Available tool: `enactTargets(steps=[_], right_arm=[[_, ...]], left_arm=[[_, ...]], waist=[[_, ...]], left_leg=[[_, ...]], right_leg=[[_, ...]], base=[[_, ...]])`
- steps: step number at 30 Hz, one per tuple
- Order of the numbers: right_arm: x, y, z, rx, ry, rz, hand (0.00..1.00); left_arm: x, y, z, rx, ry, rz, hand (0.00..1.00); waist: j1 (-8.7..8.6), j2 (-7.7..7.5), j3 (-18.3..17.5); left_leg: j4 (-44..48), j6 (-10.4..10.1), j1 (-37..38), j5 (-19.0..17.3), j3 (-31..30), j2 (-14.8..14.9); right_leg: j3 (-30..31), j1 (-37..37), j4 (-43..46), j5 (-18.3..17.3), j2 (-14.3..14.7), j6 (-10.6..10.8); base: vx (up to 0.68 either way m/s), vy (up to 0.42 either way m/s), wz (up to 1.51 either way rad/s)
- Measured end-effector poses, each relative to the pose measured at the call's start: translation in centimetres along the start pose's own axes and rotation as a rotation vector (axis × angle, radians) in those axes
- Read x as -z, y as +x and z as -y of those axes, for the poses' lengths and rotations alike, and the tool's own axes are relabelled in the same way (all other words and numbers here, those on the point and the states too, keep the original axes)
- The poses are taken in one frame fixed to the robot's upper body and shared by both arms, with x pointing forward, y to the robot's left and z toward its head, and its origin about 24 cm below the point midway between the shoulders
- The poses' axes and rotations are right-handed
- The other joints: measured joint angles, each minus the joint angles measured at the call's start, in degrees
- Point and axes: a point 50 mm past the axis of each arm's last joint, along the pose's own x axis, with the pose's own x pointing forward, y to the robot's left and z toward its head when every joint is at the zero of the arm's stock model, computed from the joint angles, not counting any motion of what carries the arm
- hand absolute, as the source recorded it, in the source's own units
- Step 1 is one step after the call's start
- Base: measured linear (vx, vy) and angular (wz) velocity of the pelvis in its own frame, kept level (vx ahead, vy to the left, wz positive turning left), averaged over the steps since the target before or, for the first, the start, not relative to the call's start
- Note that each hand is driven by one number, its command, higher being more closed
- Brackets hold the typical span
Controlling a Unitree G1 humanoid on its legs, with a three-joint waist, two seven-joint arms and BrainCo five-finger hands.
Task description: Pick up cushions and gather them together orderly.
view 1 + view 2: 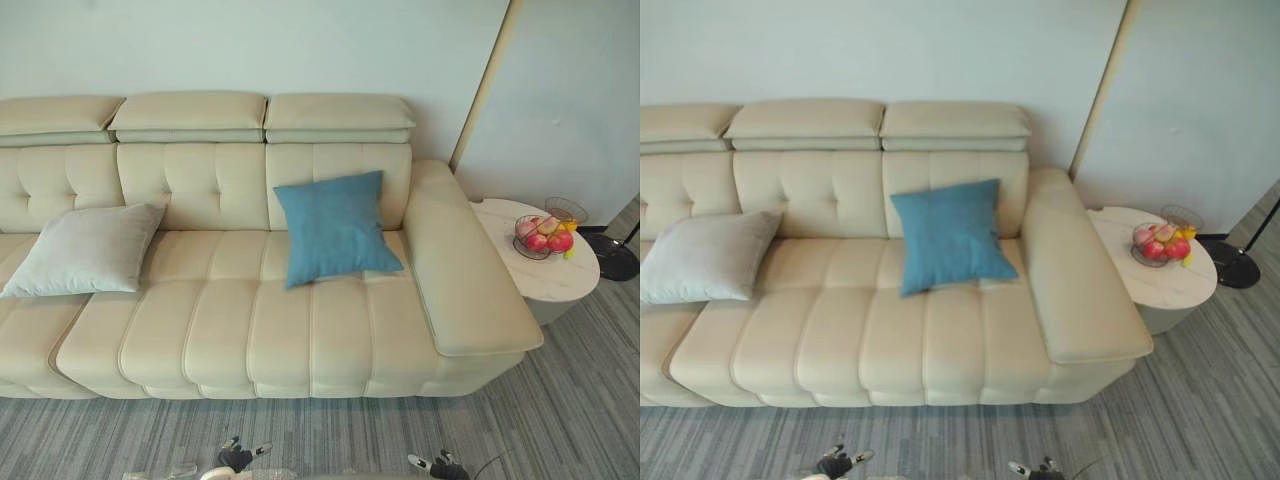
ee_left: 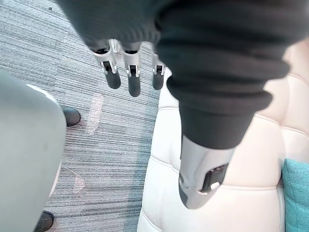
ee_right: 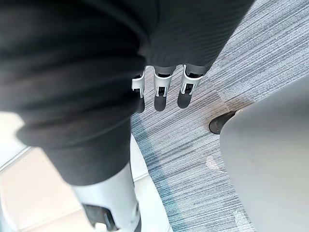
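A cream sofa [image 1: 250, 320] stands on grey carpet [image 1: 560, 420] against a pale wall [image 1: 300, 50]. The left hand [image 2: 113, 72] and right hand [image 3: 161, 92] hang over the carpet, fingers [image 2: 134, 84] straight and slack, holding nothing. Well beyond the fingertips, the blue cushion [image 1: 334, 228] leans on the backrest [image 1: 200, 180], with the grey cushion [image 1: 85, 250] far from it. The likely risk is a loose pinch on soft fabric — a cushion could sag, slip out, or land crooked.
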Motion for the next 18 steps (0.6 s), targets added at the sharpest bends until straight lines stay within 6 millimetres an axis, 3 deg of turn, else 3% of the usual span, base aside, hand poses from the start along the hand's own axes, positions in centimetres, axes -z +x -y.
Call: enactTargets(steps=[7,10,13,16,18], right_arm=[[-0.2,0.0,0.0,-0.007,-0.044,0.007,0.0],[-0.5,0.1,-0.2,-0.016,-0.056,0.018,0.0],[-0.9,0.2,-0.9,-0.043,-0.108,0.027,0.0],[-1.6,0.3,-1.0,-0.053,-0.152,0.05,0.0],[-2.2,0.3,-1.5,-0.073,-0.197,0.078,0.0]], left_arm=[[0.0,0.0,0.1,0.007,0.001,-0.003,0.0],[-0.3,0.1,0.2,0.02,0.001,0.007,0.0],[-0.9,0.2,0.1,0.013,-0.024,0.026,0.0],[-0.8,0.2,1.3,0.038,-0.037,0.02,0.0],[-0.9,0.2,1.2,0.037,-0.028,0.025,0.0]], waist=[[-0.07,-0.01,0.6],[-0.12,0.0,1.5],[0.31,-1.07,2.8],[0.18,1.02,2.5],[0.34,0.75,2.6]], left_leg=[[-1.1,0.0,1.7,0.1,1.7,0.1],[-0.8,-0.5,2.9,-0.3,4.3,0.7],[4.4,-0.4,2.3,-1.4,3.4,1.0],[5.0,-1.2,2.6,-5.7,5.2,2.9],[5.0,-1.3,2.7,-6.2,10.3,3.2]], right_leg=[[1.2,0.3,0.2,0.0,0.1,0.0],[3.8,-0.1,0.9,0.0,0.8,0.0],[8.6,-1.2,2.0,0.1,1.3,-0.1],[13.8,-4.4,2.3,1.2,4.0,0.3],[18.5,-7.0,1.9,3.2,5.2,0.4]], base=[[0.0,0.001,-0.1],[-0.02,0.005,-0.42],[-0.05,-0.038,-0.77],[-0.04,-0.011,-1.11],[-0.05,0.035,-1.27]])
